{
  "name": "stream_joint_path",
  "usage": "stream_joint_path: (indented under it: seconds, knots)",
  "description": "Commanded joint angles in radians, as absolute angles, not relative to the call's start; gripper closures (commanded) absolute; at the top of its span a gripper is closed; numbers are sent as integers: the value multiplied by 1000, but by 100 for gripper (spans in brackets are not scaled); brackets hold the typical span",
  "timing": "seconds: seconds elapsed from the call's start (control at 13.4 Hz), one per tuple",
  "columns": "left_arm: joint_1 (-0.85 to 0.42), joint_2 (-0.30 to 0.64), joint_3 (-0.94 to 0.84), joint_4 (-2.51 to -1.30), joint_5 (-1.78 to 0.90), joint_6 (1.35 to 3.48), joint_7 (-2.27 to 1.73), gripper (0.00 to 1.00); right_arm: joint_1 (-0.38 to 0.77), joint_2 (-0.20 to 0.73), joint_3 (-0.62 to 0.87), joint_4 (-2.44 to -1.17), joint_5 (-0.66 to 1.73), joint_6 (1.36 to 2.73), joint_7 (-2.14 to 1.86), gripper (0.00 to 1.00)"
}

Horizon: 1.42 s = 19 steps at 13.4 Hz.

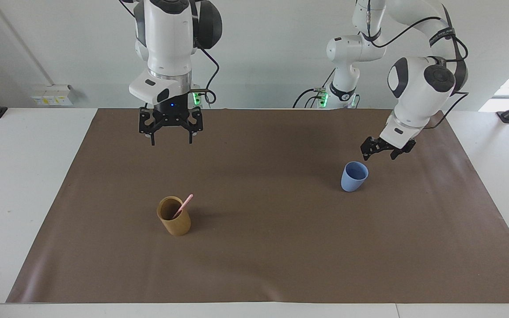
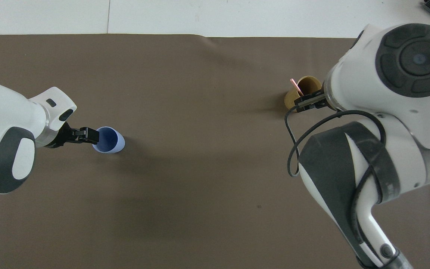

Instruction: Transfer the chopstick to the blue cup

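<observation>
The pink chopstick (image 1: 184,205) (image 2: 296,85) leans inside a tan cup (image 1: 174,217) (image 2: 291,100) at the right arm's end of the mat. At the left arm's end, the blue cup (image 1: 354,176) (image 2: 109,140) stands upright with nothing in it. My right gripper (image 1: 171,142) (image 2: 309,102) hangs open, high over the mat, with nothing between its fingers. In the overhead view it covers part of the tan cup. My left gripper (image 1: 379,154) (image 2: 89,135) is open and holds nothing. It hovers just beside the blue cup's rim, apart from it.
A brown mat (image 1: 263,256) covers most of the white table (image 1: 16,185). The tan cup stands farther from the robots than the blue cup. Both arms' bulky upper links reach over the mat's two ends.
</observation>
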<state>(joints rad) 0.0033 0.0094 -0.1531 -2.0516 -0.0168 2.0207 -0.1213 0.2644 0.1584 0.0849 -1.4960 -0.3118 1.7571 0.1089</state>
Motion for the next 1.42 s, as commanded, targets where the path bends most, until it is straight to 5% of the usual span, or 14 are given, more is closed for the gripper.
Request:
stream_joint_path:
  seconds: [0.0, 0.3, 0.45, 0.6, 1.05, 1.35]
  knots:
    - [-43, -8, -141, -2184, -26, 2169, -163, 0, 304, 219, 89, -1488, -429, 1782, 148, 0]
    - [-41, 31, -141, -2207, -26, 2232, -161, 0, 313, 274, 87, -1480, -452, 1801, 230, 0]
    - [-38, 38, -140, -2207, -26, 2229, -161, 57, 322, 326, 87, -1445, -489, 1798, 273, 0]
    - [-31, 49, -140, -2189, -26, 2229, -158, 100, 333, 360, 87, -1434, -489, 1801, 302, 0]
    - [-44, 101, -140, -2001, -28, 2114, -211, 100, 318, 455, 80, -1355, -491, 1825, 347, 8]
    - [-194, 152, -150, -1810, 6, 1997, -469, 100, 316, 469, 77, -1355, -492, 1858, 350, 37]
